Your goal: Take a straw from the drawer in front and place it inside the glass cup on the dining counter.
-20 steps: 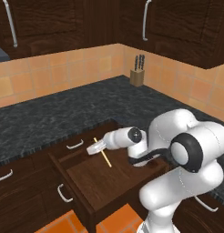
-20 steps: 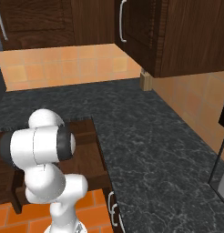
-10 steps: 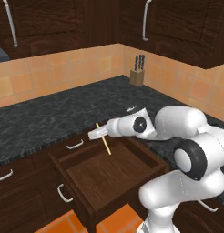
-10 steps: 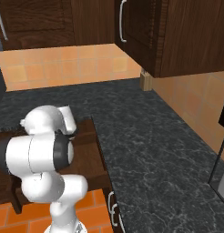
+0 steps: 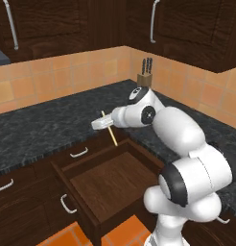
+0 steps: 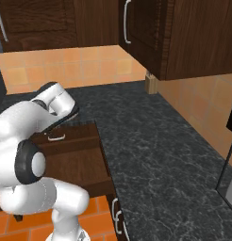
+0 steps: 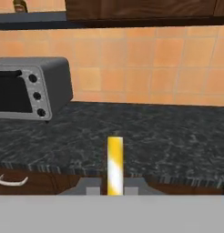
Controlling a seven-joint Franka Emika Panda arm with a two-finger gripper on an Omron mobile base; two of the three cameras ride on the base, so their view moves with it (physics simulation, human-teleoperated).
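Dark cabinets (image 5: 187, 29), orange tiles (image 5: 62, 81), seemingly granite counter (image 6: 155, 155).

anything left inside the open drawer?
The drawer shows a bare wooden floor; its back corner sits hidden behind the arm. The straw is above it in the gripper.

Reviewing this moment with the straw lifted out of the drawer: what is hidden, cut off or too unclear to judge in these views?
- Gripper fingertips: too small in the left base view to see how they pinch the straw.
- Straw's lower end: cut off by the grey band in the hand view.
- Drawer: partly hidden behind the arm in the right base view.
- Toaster oven: cut off by the hand view's left edge.
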